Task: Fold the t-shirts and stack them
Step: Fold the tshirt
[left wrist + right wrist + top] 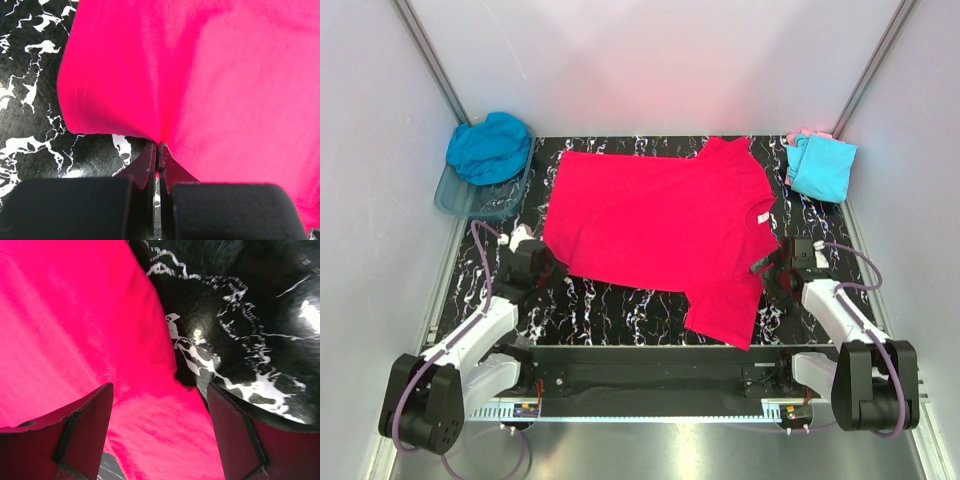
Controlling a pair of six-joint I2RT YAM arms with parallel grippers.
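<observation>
Left jaws clamp the red shirt (655, 225) at its seven-o'clock hem while right jaws stand apart over its four-o'clock edge, seemingly readying a two-handed fold.

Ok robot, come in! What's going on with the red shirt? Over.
Left gripper shut on red shirt hem corner. Right gripper open over the shirt's edge. Teal shirt and cyan shirt off in far corners.
</observation>
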